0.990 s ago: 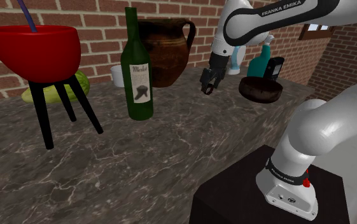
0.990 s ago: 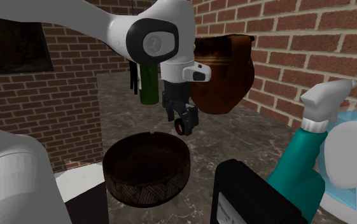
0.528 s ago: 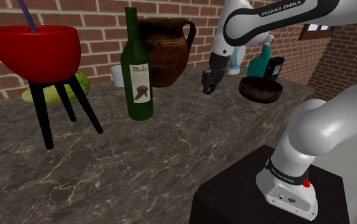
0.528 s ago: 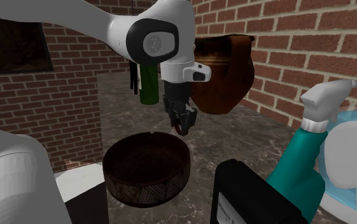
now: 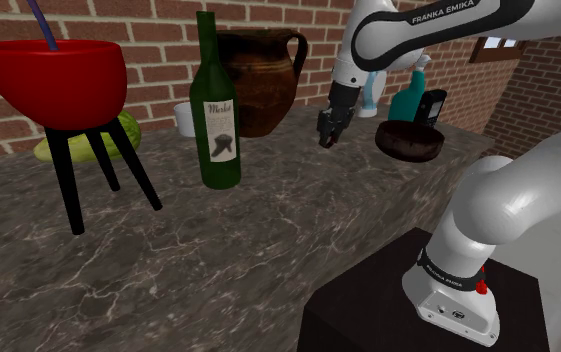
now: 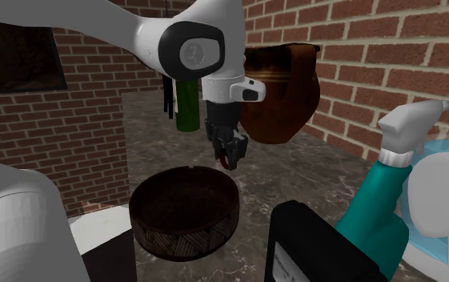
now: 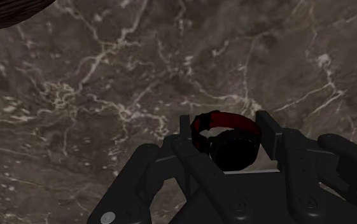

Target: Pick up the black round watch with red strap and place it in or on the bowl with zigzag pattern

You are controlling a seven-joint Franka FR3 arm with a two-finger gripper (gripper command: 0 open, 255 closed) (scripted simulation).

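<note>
Nearest to me in the shoulder view stands the dark stand (image 5: 368, 300), and from it the white arm (image 5: 488, 220) reaches up over the marble counter (image 5: 218, 250). A little farther, a red basin (image 5: 53, 80) on black legs and a green wine bottle (image 5: 218, 105) stand on this counter.

The gripper (image 5: 328, 135) is down at the counter, around the watch. In the wrist view I see its two fingers (image 7: 186, 133) pressed against the watch (image 7: 234, 149), one on each side. The black round face sits between them and the red strap curves above it, so the watch is clasped but not yet lifted.

The dark bowl (image 5: 408, 142) rests on the counter to the shoulder view's right of the gripper, near but apart. In the second exterior view a zigzag shows low on its wall.

Behind are a brown jug (image 5: 263, 75), a teal spray bottle (image 5: 408, 95) and the brick wall (image 5: 148, 20).
</note>
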